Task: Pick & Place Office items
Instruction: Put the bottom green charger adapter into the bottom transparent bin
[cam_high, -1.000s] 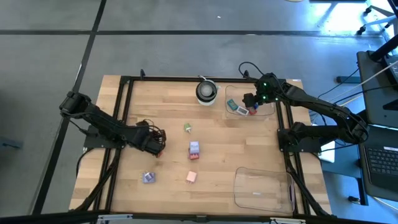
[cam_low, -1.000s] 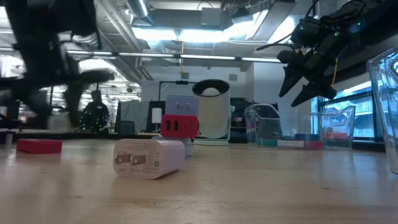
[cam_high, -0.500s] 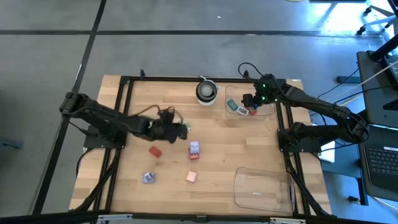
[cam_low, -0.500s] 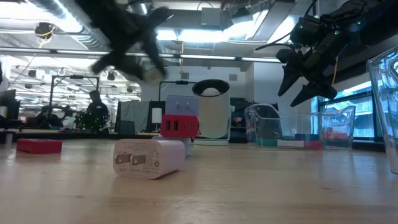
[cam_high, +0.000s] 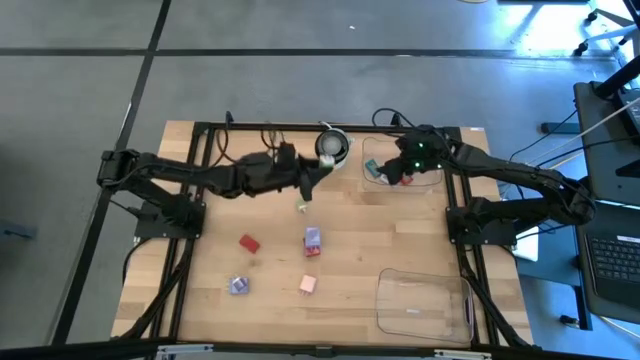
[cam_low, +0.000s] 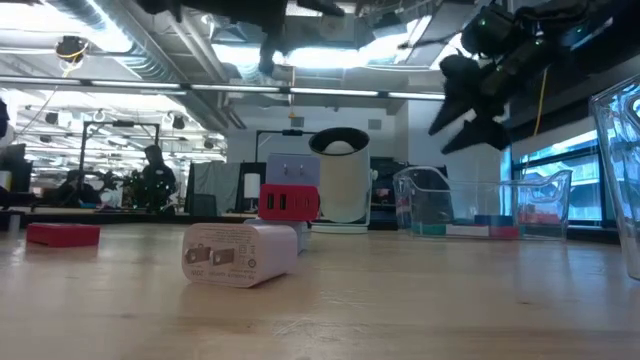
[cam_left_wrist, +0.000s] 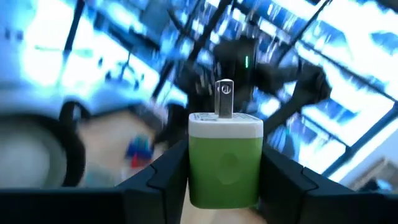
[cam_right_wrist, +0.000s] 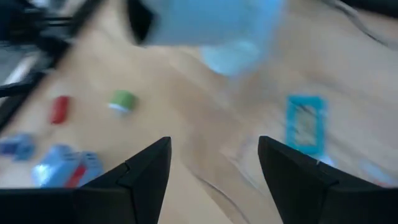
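Observation:
My left gripper (cam_high: 318, 178) is high above the table's far middle, next to the round white-and-black object (cam_high: 333, 147). It is shut on a green block with a white end and metal prongs (cam_left_wrist: 225, 149). My right gripper (cam_high: 385, 172) hangs open with nothing between its fingers over the left part of the far clear tray (cam_high: 432, 182), which holds a teal piece (cam_high: 372, 170) and red and blue pieces (cam_high: 405, 178). On the table lie another green piece (cam_high: 302, 206), a red one (cam_high: 248, 243), a lilac one (cam_high: 312, 238), a pink one (cam_high: 308, 284) and a blue one (cam_high: 238, 286). My left gripper pinches the green block by its two opposite sides (cam_left_wrist: 199, 177) between its two fingers (cam_left_wrist: 168, 174). The block's white end and prongs (cam_left_wrist: 224, 98) stick out past the fingertips, away from the wrist. The fingers reach out level toward the table's right. The block is lifted clear.
A second clear tray (cam_high: 425, 300) stands at the near right corner. A black frame (cam_high: 200, 200) runs round the wooden table top. In the low view a white plug block (cam_low: 240, 255) lies nearest the camera.
My left gripper has risen from beside the red piece and swung toward the far right, up to the round white-and-black object. Its wrist has rolled and tipped up from pointing down to level. My right gripper has shifted a little toward the table's left over the far tray.

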